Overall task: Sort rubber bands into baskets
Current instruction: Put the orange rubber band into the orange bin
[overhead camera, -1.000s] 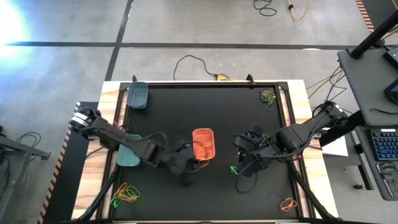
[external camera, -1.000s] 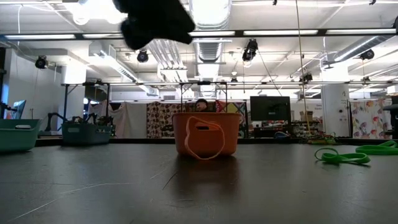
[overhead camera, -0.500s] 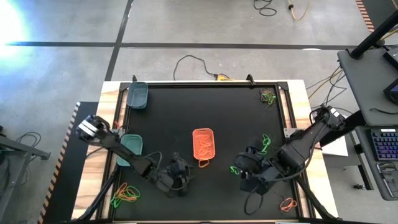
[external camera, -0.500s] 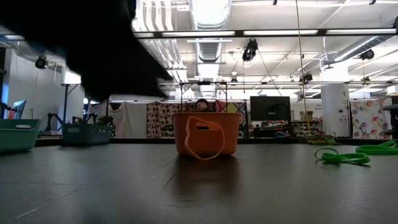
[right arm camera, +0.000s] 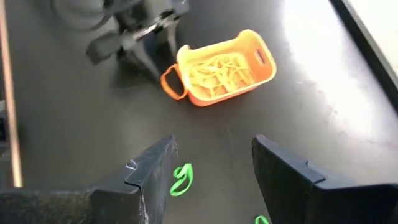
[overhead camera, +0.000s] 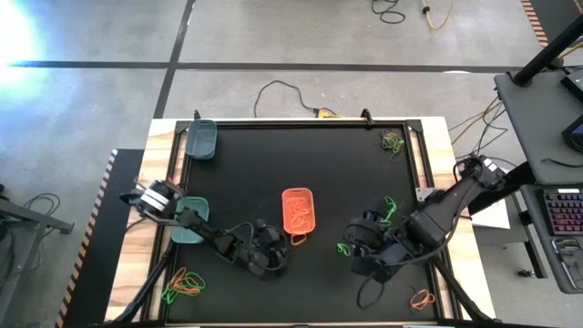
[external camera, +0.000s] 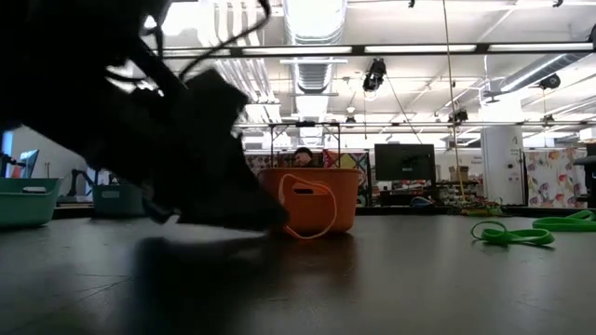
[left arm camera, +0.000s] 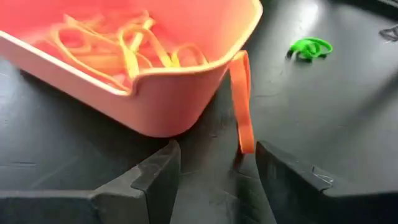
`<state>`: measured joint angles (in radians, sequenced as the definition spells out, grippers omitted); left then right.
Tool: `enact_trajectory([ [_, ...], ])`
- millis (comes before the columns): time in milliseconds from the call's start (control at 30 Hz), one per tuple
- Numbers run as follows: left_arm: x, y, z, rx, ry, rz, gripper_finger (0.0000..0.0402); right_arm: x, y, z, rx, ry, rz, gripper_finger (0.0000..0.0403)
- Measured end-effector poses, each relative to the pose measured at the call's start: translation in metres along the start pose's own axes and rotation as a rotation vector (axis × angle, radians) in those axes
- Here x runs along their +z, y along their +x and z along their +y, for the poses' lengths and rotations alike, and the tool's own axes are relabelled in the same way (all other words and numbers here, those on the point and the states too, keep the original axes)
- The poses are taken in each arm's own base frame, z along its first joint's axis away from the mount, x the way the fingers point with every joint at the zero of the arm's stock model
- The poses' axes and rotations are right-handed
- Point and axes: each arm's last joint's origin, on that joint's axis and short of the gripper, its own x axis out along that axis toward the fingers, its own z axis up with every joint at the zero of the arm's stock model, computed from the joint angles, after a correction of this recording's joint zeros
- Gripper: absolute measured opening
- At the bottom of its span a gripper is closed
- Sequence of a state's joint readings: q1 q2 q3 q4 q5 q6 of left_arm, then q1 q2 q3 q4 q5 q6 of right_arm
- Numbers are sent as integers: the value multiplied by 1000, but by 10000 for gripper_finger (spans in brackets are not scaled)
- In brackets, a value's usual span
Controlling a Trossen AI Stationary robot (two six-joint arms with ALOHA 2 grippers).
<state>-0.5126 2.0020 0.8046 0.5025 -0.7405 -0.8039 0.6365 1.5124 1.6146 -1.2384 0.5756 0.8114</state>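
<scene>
An orange rubber band [left arm camera: 241,102] hung over the rim of the orange basket [left arm camera: 168,99], half out, near the table's middle. My left gripper [left arm camera: 214,171] sat just beside it, fingers apart and empty. A careless nudge could have flicked that band out or shoved the basket

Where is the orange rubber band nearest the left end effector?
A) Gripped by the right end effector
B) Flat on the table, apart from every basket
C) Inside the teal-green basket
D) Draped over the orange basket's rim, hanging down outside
D: the orange rubber band hangs over the orange basket's rim, in front of the open left end effector.
</scene>
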Motion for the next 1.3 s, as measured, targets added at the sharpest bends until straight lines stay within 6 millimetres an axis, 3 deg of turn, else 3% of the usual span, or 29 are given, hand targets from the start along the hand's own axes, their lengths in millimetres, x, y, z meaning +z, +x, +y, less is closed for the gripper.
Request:
enact_trajectory([
  [333, 1, 13, -12, -59, -16, 38, 150, 4, 6, -9, -44, 0, 20, 203],
  [700, 4, 8, -11, -83, -60, 121, 7, 2, 6, -11, -59, 46, 45, 203],
  [933, 27, -26, -17, -206, 69, 317, 1, -10, 2, -1, -8, 42, 90, 203],
  [1133, 67, -66, -19, -250, 83, 278, 0, -20, 7, 5, -13, 46, 89, 203],
  [1300, 101, -92, -17, -305, 56, 205, 0, -33, 30, 20, 51, 86, 32, 203],
])
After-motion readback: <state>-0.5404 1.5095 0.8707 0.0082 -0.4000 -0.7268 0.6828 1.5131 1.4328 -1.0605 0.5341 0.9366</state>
